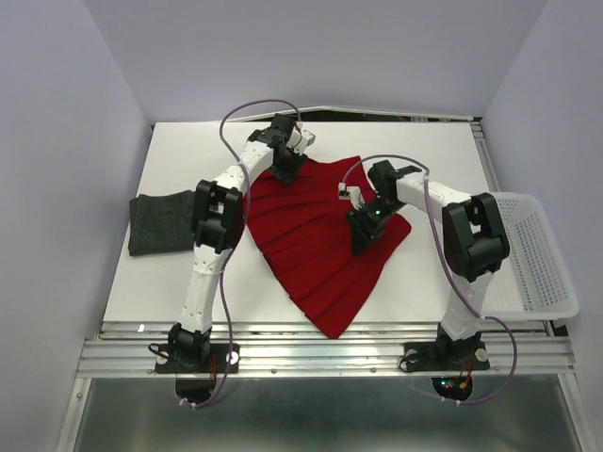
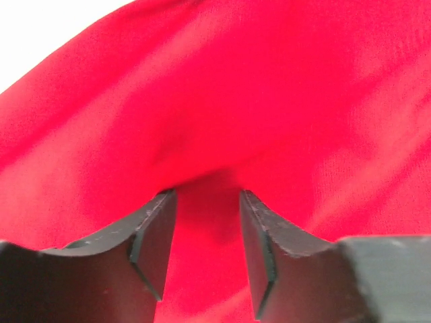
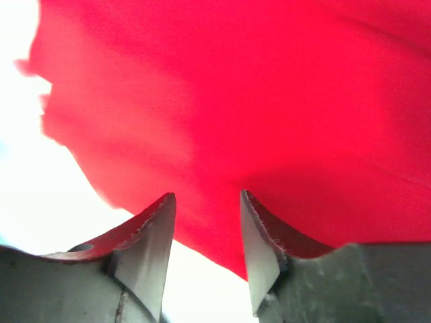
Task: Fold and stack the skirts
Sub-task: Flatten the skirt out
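The red pleated skirt [image 1: 316, 250] lies spread flat in the middle of the white table. The dark grey skirt [image 1: 160, 221] lies folded at the table's left edge. My left gripper [image 1: 287, 171] is at the red skirt's far left corner. In the left wrist view it [image 2: 205, 195] is open, with its fingertips down on the red cloth [image 2: 269, 101]. My right gripper [image 1: 361, 243] is over the skirt's right edge. In the right wrist view it [image 3: 205, 198] is open, with the red cloth's edge [image 3: 236, 101] between and beyond the fingers and white table below.
A white mesh basket [image 1: 532, 259] stands at the table's right edge, beside the right arm. Bare table [image 1: 424, 151] lies behind the red skirt and at the near left. Purple walls close in the left, back and right.
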`<state>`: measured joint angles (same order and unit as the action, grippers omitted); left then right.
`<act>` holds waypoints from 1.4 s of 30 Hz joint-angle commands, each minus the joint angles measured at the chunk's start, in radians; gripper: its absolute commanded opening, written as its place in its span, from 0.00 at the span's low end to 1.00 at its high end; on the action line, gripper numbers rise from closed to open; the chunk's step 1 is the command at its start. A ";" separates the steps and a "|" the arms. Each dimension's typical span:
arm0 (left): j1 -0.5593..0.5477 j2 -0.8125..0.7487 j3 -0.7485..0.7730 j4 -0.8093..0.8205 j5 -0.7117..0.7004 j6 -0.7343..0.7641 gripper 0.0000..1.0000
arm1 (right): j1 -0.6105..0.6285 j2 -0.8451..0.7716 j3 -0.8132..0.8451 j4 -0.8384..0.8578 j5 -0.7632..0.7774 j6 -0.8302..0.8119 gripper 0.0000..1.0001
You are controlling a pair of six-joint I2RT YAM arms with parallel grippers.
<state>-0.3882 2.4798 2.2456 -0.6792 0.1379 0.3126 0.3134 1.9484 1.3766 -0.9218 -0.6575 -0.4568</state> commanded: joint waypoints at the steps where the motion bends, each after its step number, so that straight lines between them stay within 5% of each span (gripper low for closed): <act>1: 0.026 -0.281 -0.101 0.066 0.050 0.017 0.55 | 0.043 -0.091 0.041 -0.147 -0.283 -0.008 0.50; 6: 0.035 -0.516 -0.369 0.011 0.231 0.068 0.55 | -0.035 -0.100 0.177 -0.028 -0.291 0.129 0.52; 11: 0.028 -0.689 -0.667 0.010 0.365 0.111 0.56 | -0.056 -0.049 0.225 -0.012 0.086 -0.015 0.49; 13: -0.018 -0.780 -0.906 0.080 0.399 0.102 0.54 | -0.079 -0.023 0.193 -0.020 0.297 -0.125 0.47; 18: -0.074 -0.766 -1.003 0.144 0.407 0.039 0.52 | -0.089 -0.017 0.113 -0.006 0.401 -0.177 0.47; 28: 0.020 -0.570 -0.930 0.214 0.351 -0.066 0.47 | -0.034 0.008 -0.023 -0.029 0.164 -0.073 0.45; 32: 0.106 -0.480 -0.734 0.147 0.289 -0.015 0.48 | 0.057 -0.022 -0.054 -0.041 -0.026 0.007 0.45; 37: 0.153 -0.415 -0.474 0.008 0.322 0.092 0.48 | 0.121 -0.008 0.019 -0.069 -0.275 0.093 0.51; 42: 0.124 -0.475 -0.533 0.004 0.319 0.176 0.49 | 0.023 -0.048 0.174 0.006 -0.263 0.212 0.58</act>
<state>-0.2195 2.0796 1.7252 -0.5964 0.4397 0.3794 0.4309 1.9507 1.4143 -0.9855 -0.8379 -0.3622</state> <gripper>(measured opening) 0.487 0.560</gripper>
